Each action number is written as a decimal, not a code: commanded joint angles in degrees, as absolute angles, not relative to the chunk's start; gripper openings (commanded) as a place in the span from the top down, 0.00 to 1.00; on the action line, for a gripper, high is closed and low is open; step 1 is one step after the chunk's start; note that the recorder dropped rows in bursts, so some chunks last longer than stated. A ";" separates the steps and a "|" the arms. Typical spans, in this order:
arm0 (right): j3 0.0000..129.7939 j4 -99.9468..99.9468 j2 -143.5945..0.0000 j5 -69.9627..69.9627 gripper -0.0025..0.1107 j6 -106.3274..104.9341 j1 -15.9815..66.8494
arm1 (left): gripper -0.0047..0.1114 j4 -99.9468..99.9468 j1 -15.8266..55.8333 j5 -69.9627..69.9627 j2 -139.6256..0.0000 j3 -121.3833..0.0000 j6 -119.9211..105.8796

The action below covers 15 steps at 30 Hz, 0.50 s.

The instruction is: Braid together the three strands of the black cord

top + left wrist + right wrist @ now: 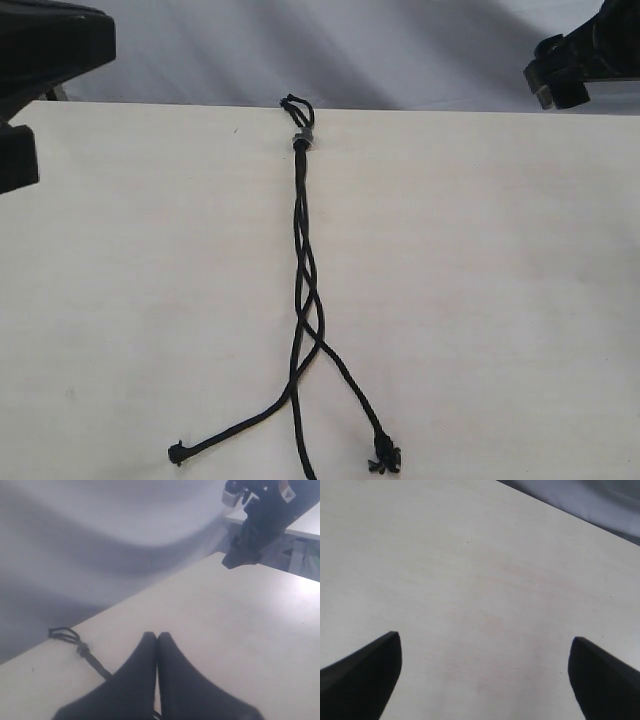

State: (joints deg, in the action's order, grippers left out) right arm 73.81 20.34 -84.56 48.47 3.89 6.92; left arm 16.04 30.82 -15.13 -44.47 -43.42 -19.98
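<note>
The black cord (302,240) lies down the middle of the pale table (480,300), its knot with a greyish band (301,140) and small loop (296,104) at the far edge. The three strands cross a few times, then spread apart: one tip ends at the near left (176,454), one at the near right (384,460), and the third runs off the near edge (305,465). In the left wrist view my left gripper (157,636) is shut on nothing, with the loop and knot (81,649) beside it. My right gripper (485,645) is open over bare table, no cord in its view.
A grey cloth backdrop (330,50) hangs behind the table's far edge. The left arm's dark body (45,60) sits at the top left corner, the right arm's (585,55) at the top right, both away from the cord.
</note>
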 commanded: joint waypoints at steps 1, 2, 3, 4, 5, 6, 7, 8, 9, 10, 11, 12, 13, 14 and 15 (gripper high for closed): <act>73.83 20.38 -84.29 48.05 0.24 3.61 6.97 | 0.96 16.37 30.70 -14.65 -43.26 -43.11 -19.68; 73.83 20.38 -84.29 48.05 0.24 3.61 6.97 | 0.96 16.37 30.70 -14.65 -43.26 -43.11 -19.68; 73.83 20.38 -84.29 48.05 0.24 3.61 6.97 | 0.96 16.37 30.70 -14.65 -43.26 -43.11 -19.68; 73.83 20.38 -84.29 48.05 0.24 3.61 6.97 | 0.96 16.37 30.70 -14.80 -43.26 -43.11 -19.68; 73.83 20.38 -84.29 48.05 0.24 3.78 6.97 | 0.96 16.37 30.70 -15.08 -43.26 -43.11 -19.68; 73.83 20.38 -84.29 48.05 0.24 3.94 6.97 | 0.96 16.37 30.70 -14.98 -43.14 -43.11 -19.68; 73.83 20.38 -84.29 48.05 0.24 3.94 6.97 | 0.96 16.37 30.70 -14.98 -43.03 -43.11 -19.68; 73.83 20.38 -84.29 48.05 0.24 3.94 6.97 | 0.96 16.37 30.70 -15.10 -42.92 -43.11 -19.68; 73.83 20.38 -84.29 48.05 0.24 3.94 6.97 | 0.96 16.37 30.70 -15.10 -42.92 -43.11 -19.68; 73.83 20.38 -84.29 48.05 0.24 3.94 6.97 | 0.96 16.37 30.70 -15.10 -42.92 -43.11 -19.68; 73.83 20.38 -84.29 48.05 0.24 3.94 6.97 | 0.96 16.37 30.70 -15.10 -42.92 -43.11 -19.68; 73.83 20.38 -84.29 48.05 0.24 3.94 6.97 | 0.96 16.37 30.70 -15.10 -42.58 -42.87 -19.68; 73.83 20.38 -84.29 48.05 0.24 3.94 6.97 | 0.96 16.37 30.54 -14.99 -42.01 -42.65 -19.68; 73.83 20.38 -84.29 48.05 0.24 3.94 6.97 | 0.96 16.37 30.42 -15.09 -41.12 -42.22 -19.68; 73.83 20.38 -84.29 48.05 0.24 3.94 6.97 | 0.96 16.37 30.06 -15.19 -39.90 -41.65 -19.68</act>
